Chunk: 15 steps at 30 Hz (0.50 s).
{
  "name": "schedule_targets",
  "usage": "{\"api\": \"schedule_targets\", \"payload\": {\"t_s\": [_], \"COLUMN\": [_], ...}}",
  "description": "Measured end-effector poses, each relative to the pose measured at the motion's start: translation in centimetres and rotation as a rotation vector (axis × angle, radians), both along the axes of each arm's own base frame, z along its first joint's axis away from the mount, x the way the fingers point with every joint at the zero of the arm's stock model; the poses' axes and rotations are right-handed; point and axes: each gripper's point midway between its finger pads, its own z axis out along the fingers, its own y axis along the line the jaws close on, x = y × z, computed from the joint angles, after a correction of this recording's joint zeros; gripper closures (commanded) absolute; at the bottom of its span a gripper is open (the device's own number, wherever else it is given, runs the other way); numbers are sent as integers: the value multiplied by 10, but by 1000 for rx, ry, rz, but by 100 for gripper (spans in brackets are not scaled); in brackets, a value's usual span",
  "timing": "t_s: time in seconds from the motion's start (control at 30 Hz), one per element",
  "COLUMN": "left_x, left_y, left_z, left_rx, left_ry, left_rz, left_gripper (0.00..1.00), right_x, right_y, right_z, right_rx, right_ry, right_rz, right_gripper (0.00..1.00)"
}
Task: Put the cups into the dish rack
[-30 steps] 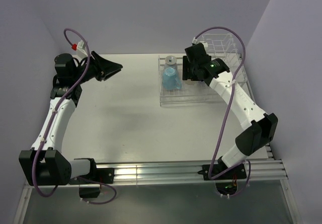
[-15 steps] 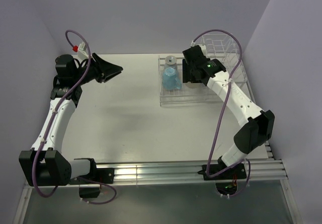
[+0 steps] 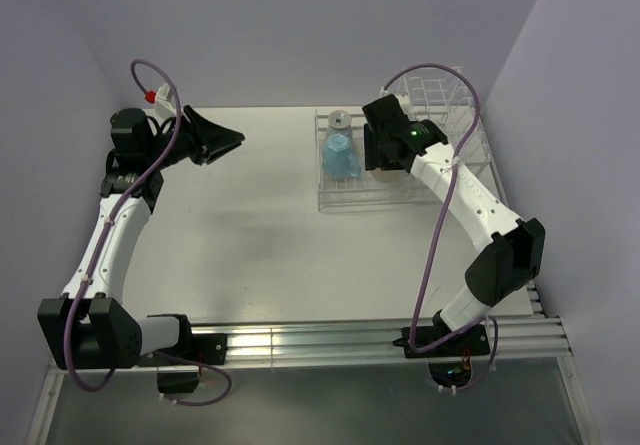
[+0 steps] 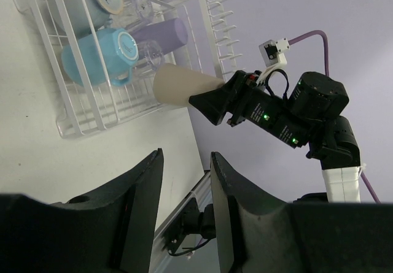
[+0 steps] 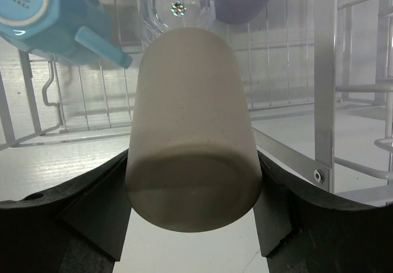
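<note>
My right gripper (image 5: 193,165) is shut on the tan cup (image 5: 191,95), held on its side with its base toward the camera, just above the white dish rack (image 5: 325,70). In the top view this gripper (image 3: 383,157) hangs over the flat tray of the rack (image 3: 400,195). In the rack lie a light blue mug (image 3: 340,155), a second mug (image 3: 340,119), two clear glasses (image 4: 138,3) (image 4: 149,53) and a lavender tumbler (image 4: 164,34). The left wrist view also shows the tan cup (image 4: 175,86). My left gripper (image 3: 228,138) is open and empty, raised at the far left.
The tall divider section of the rack (image 3: 440,90) stands at the back right near the side wall. The rack's upright wire frame (image 5: 385,89) is close on the right of the held cup. An aluminium rail (image 3: 330,343) runs along the near edge.
My right gripper has come down slightly over the rack with the tan cup in it. The left arm has not moved.
</note>
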Motion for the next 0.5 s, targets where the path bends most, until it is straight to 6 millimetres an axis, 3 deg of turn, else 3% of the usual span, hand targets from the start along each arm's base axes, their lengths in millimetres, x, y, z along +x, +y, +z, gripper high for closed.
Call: {"api": "schedule_targets", "payload": {"t_s": [0.5], "left_x": [2], "left_y": [0], "left_z": [-10], "left_rx": [12], "left_ry": [22], "left_rz": [-3], "left_gripper": [58], "right_x": [-8], "right_y": [8], "right_z": [-12], "right_rx": [-4], "right_ry": [36], "right_rz": [33], "right_gripper": [98]}}
